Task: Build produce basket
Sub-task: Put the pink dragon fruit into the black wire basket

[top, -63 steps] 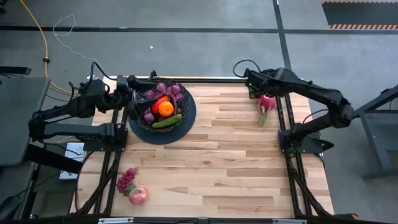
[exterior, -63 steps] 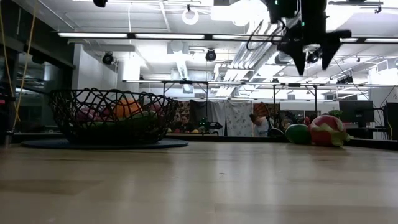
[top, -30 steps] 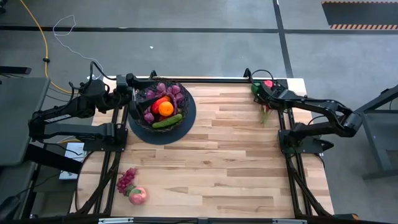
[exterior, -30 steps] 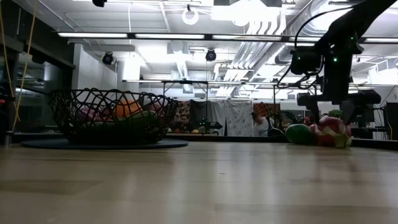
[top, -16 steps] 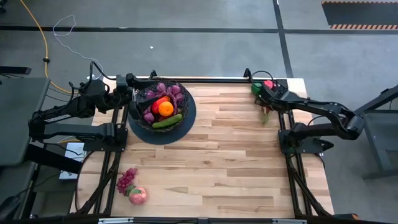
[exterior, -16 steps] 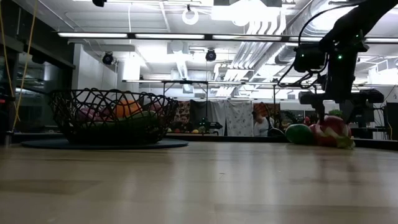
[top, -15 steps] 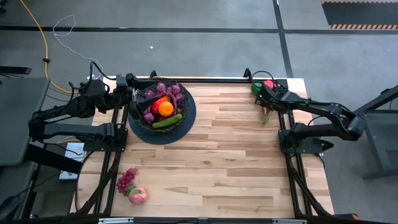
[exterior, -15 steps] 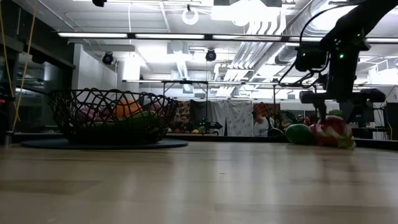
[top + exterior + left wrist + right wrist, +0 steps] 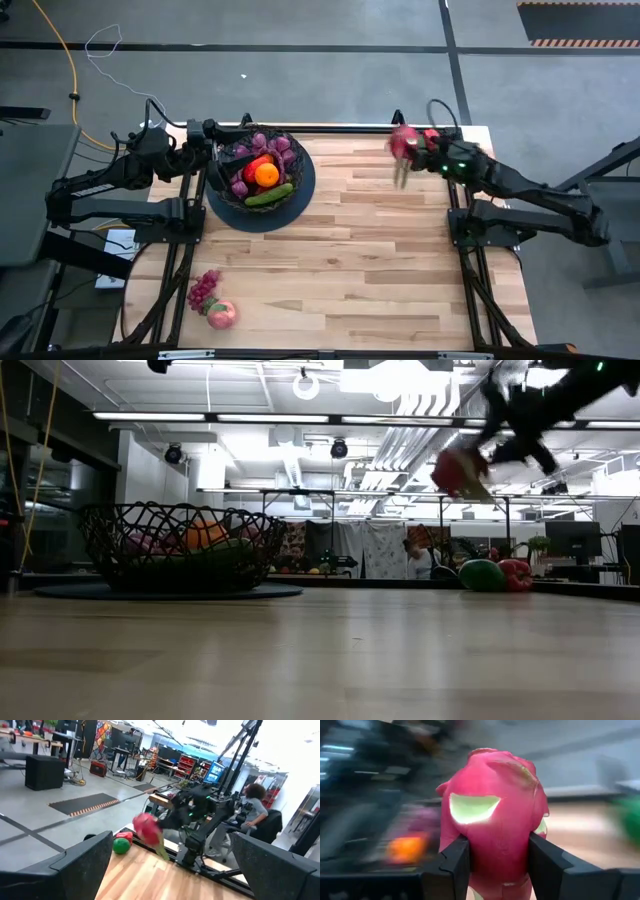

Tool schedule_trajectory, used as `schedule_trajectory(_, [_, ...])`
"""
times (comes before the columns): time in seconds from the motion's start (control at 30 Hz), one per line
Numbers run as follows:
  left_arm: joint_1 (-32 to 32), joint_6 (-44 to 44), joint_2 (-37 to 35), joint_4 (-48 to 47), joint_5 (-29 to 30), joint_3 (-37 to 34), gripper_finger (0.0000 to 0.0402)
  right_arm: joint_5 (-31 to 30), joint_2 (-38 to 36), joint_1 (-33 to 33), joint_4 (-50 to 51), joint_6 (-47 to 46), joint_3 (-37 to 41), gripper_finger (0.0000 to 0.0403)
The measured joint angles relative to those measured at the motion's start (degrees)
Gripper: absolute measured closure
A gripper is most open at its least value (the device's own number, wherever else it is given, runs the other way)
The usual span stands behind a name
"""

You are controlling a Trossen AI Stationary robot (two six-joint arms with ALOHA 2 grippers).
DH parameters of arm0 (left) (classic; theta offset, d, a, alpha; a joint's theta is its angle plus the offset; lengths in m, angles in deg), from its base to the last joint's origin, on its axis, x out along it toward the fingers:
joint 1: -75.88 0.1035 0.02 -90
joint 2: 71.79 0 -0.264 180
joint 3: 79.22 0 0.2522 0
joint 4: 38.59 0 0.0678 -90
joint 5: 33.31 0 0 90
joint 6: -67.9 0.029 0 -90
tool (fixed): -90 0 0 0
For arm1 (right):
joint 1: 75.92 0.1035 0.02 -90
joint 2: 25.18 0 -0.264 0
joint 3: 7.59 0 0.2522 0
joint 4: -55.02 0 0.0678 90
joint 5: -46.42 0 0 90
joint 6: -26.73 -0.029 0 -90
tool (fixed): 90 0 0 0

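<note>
Right gripper (image 9: 495, 865) clamps the pink dragon fruit (image 9: 492, 815), lifted above the table's far right; left gripper (image 9: 215, 160) gapes empty at the part-filled basket (image 9: 296, 185); grapes (image 9: 203, 290), peach (image 9: 222, 315), seemingly two peppers (image 9: 497, 575) remain.

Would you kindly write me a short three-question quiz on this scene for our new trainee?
1. True or false: the right gripper holds the pink dragon fruit between its fingers.
2. Which two items lie at the table's near left corner?
3. The dragon fruit is: A) in the basket, B) lifted above the table, C) beside the peach.

Key: 1 true; 2 grape bunch and peach; 3 B.
</note>
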State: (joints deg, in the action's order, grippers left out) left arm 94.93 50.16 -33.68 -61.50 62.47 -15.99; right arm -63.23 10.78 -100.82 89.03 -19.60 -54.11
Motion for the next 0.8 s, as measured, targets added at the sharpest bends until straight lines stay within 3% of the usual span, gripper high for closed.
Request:
schedule_trajectory(0.17, [0.0,-0.1,0.0,0.0,0.0,0.0,0.0011,5.1,0.2,7.5,-22.5,8.8,-0.1,0.0255])
schedule_trajectory(0.27, [0.0,-0.1,0.0,0.0,0.0,0.0,0.0011,6.3,1.3,10.7,-30.5,14.2,-0.1,0.0255])
schedule_trajectory(0.8, [0.0,-0.2,0.0,2.9,2.2,0.0,0.0011,6.0,3.3,12.6,-31.9,12.0,-0.2,0.0254])
